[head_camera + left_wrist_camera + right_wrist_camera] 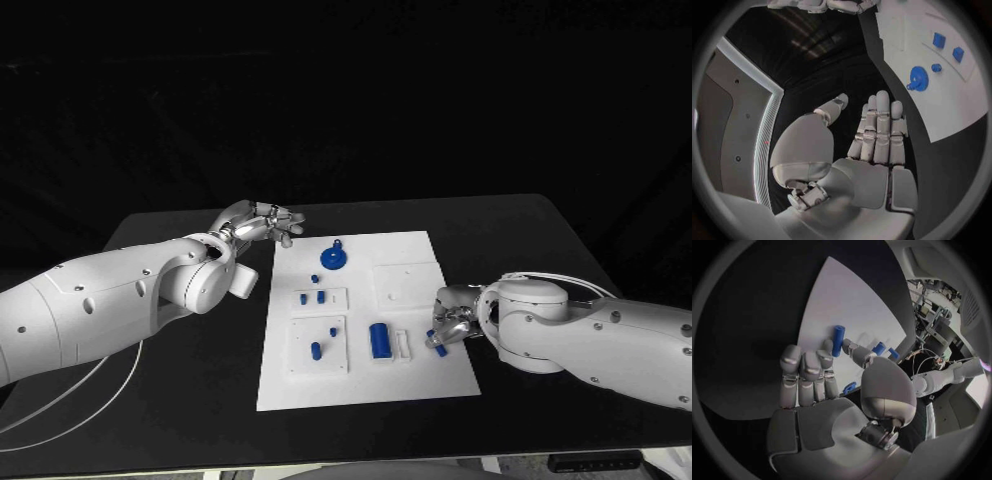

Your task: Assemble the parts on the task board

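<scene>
A: Where does the task board (418, 380) lie?

B: In the middle of the black table (548, 230), its long sides running away from the robot. Bare table shows on every side of it, wide at the far right corner, narrower along the near edge.

A: And the left hand (264, 226)?

B: Off the board, over the table just beyond the board's far left corner. The left wrist view shows its fingers (882, 125) straight and side by side, thumb apart, nothing in the palm.

A: The right hand (453, 320)?

B: At the board's right edge, about halfway along. A small blue part (436, 339) sits at its fingertips, on the board's rim; the right wrist view shows the thumb close to a blue piece, but I cannot tell if it is pinched.

A: Other parts?

B: A round blue disc (333, 260) near the far end, a blue cylinder (381, 339) lying near the middle beside the hand, and small blue pegs (316, 349) in the left-hand recesses.
</scene>
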